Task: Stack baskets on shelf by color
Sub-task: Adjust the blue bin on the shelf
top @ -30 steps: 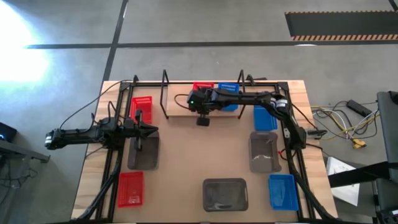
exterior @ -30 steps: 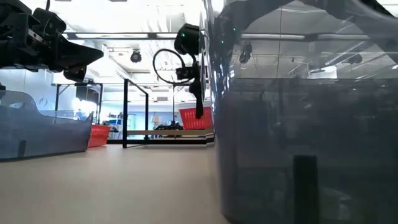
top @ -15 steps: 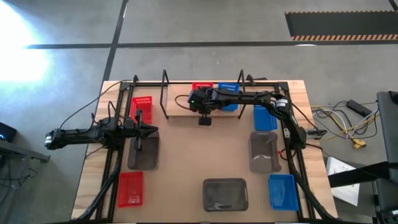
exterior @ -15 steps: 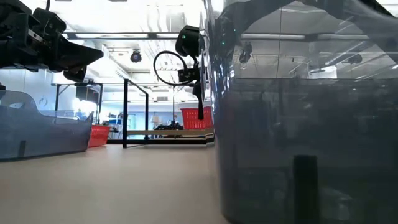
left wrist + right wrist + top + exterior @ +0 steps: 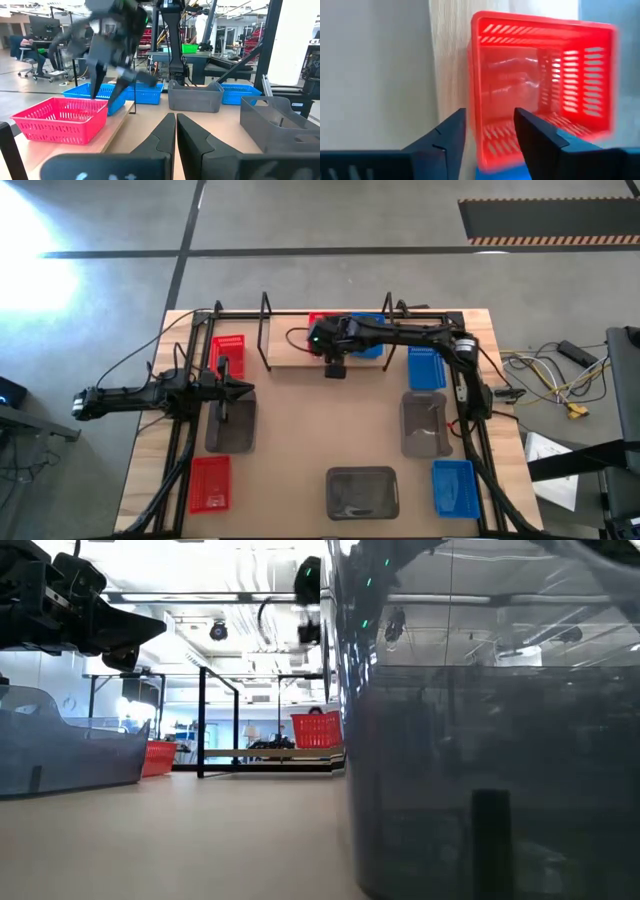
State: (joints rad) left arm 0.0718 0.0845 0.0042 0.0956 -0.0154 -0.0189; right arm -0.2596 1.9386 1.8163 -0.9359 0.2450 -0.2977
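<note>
Your left gripper hangs clenched on nothing at the table's left side, between a red basket and a grey one; another red basket lies at the near left corner. On the shelf a red basket sits just beside a blue one. Your right gripper hovers above that red basket, fingers released and straddling its near wall without holding it. Three blue and grey baskets lie along the right side, and a grey one sits at the near middle.

Red basket sits upright on the wooden shelf.
</note>
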